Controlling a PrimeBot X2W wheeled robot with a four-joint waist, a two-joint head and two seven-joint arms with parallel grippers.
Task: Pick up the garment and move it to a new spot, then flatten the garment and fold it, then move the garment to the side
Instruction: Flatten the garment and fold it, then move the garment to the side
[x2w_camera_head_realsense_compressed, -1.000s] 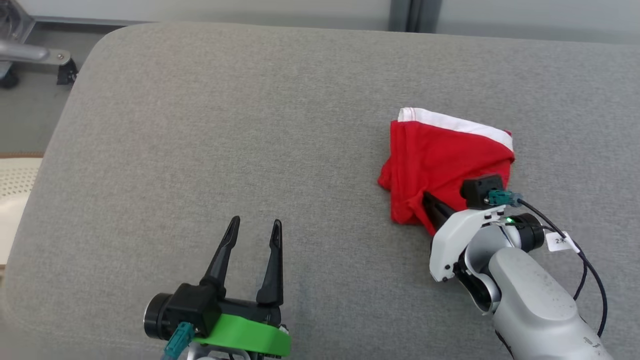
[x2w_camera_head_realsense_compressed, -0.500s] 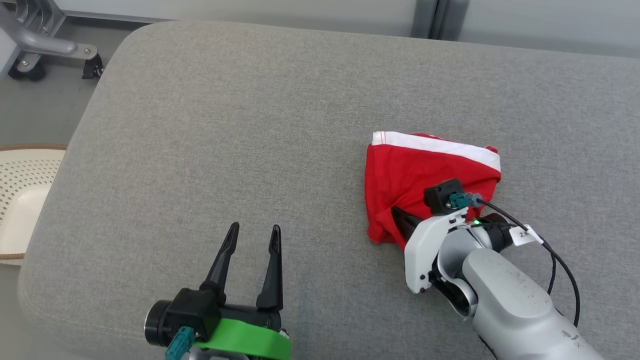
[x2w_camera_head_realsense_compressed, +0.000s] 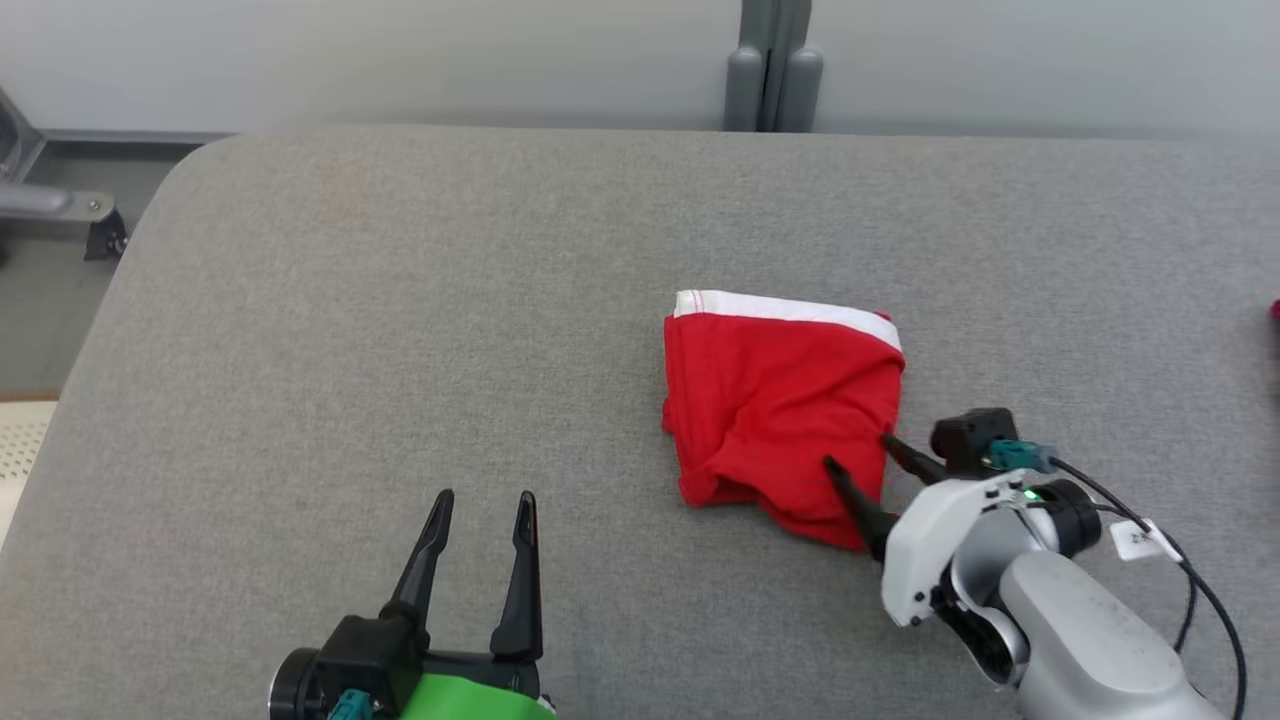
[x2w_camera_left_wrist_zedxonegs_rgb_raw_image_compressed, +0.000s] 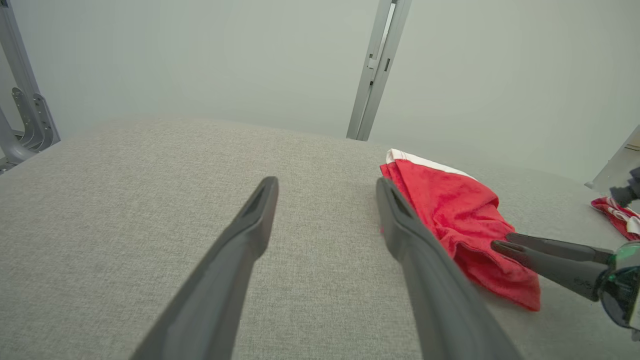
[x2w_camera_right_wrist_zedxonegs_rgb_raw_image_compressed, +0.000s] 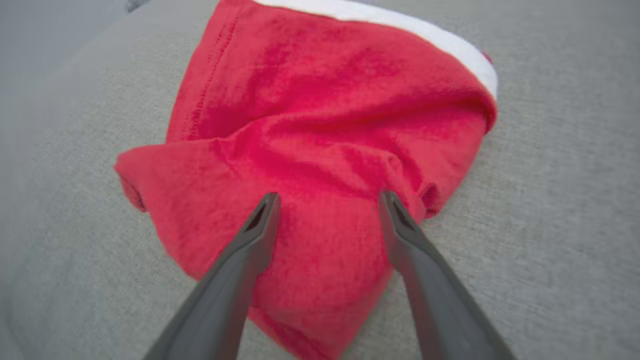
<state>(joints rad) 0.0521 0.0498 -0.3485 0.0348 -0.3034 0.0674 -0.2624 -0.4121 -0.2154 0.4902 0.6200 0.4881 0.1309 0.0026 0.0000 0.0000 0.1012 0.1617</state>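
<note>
Head view: red garment (x2w_camera_head_realsense_compressed: 775, 410) lies folded right of centre on grey cushion (x2w_camera_head_realsense_compressed: 400, 300).
Right gripper (x2w_camera_head_realsense_compressed: 857, 451): fingers spread over garment's lower-right edge — pinching nothing.
Left gripper (x2w_camera_head_realsense_compressed: 484, 497): spread, lower left — empty.

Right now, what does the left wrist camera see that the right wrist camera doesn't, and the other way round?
Left wrist view: the left fingers, open, over the grey cushion, a metal post, another red-and-white cloth far right, and the right fingers side-on.
Right wrist view: the red garment close enough to show its stitched seam, right fingers spread at its near edge.
Both: that garment with its white band, on the cushion.
</note>
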